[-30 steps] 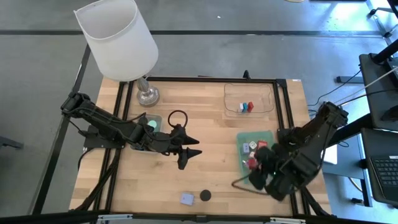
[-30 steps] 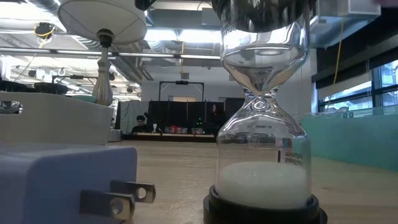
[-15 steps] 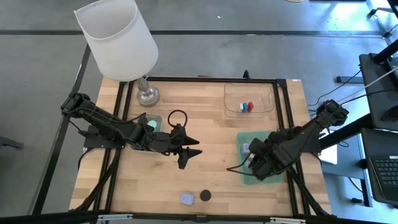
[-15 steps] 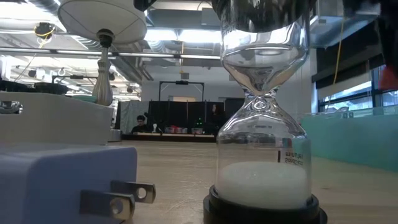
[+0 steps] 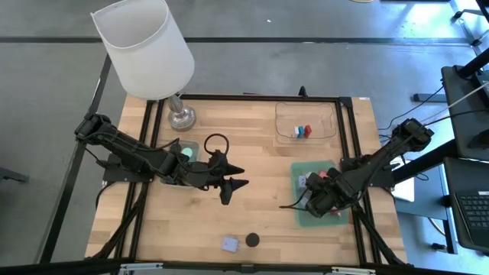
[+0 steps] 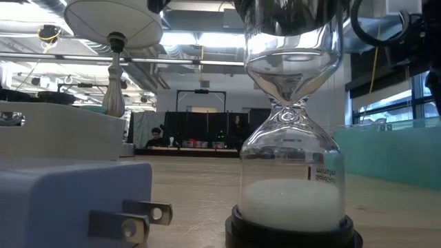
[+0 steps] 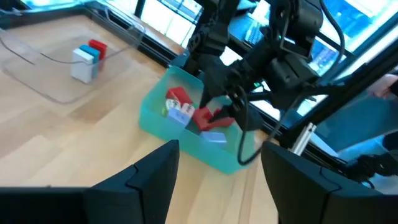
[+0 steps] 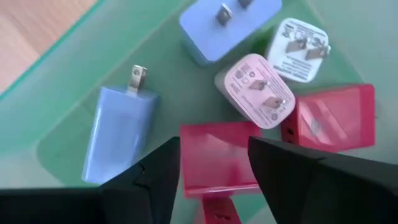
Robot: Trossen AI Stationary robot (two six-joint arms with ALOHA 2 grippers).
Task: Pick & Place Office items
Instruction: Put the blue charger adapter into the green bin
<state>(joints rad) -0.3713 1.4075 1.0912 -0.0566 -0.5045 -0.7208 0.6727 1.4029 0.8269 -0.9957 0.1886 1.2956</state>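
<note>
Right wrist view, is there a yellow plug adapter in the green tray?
No. The translucent green tray holds only lilac-blue, pink, white and red plug adapters; none is yellow.

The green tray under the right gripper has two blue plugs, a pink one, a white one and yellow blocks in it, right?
Almost. The blocks are red, not yellow. The right wrist view shows it: in the green tray below the right gripper lie two blue plugs, a pink one and a white one.
</note>
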